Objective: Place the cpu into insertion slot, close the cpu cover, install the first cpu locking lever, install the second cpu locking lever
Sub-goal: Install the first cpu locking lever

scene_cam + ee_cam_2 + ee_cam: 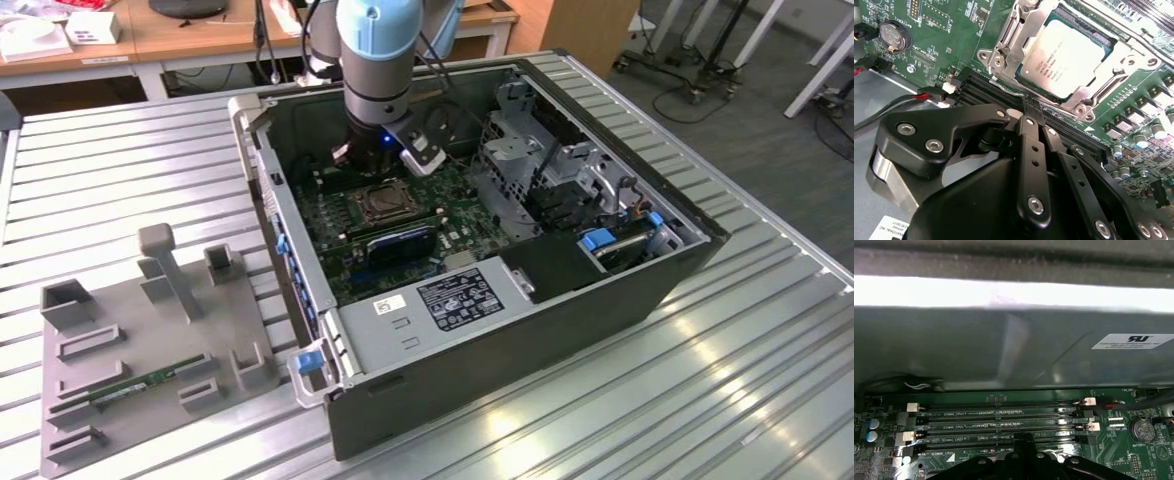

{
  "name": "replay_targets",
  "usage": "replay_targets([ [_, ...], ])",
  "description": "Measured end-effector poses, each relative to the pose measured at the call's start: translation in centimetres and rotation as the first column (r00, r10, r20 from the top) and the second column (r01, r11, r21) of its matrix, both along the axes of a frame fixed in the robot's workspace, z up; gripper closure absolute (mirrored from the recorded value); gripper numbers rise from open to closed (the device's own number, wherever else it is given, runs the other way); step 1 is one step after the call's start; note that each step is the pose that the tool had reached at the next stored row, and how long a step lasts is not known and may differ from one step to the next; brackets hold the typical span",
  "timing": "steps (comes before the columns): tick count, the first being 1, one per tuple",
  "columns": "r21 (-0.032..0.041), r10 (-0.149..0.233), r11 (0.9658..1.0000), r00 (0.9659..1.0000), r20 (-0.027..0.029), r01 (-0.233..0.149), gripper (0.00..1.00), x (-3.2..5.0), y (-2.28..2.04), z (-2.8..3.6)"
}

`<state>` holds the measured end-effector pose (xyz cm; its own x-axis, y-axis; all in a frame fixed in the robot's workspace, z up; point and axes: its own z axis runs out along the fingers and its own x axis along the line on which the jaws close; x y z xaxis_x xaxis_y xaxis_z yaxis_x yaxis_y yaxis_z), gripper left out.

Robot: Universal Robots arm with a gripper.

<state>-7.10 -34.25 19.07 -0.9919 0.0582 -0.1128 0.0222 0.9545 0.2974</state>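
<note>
The cpu (1069, 55) lies flat in the insertion slot (380, 205) on the green board, its silvery top showing. The cpu cover (1016, 37), a silvery metal frame, is folded down around it. A thin metal lever rod (1134, 22) runs along the socket's far side. My gripper (1030, 106) is shut with nothing between its black fingers (1029, 145). Its tips hover over the memory slots just beside the socket's edge, apart from the cover. In the first wrist view the gripper (1024, 439) points at those slots. In the exterior view the arm (380, 90) reaches down into the open computer case.
Several long black memory slots (999, 422) sit between the socket and the case wall (1004, 350). A coin cell (894, 36) and red-black wires (924, 95) lie nearby. A drive cage (534, 150) stands at the exterior view's right. A grey fixture (134, 330) is outside the case.
</note>
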Motion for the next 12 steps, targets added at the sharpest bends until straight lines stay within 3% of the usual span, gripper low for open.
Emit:
replay_targets([
  [12, -0.0007, 0.0, 1.0, 1.0, 0.0003, 0.0, 0.89, 0.01, -0.01, 0.18],
])
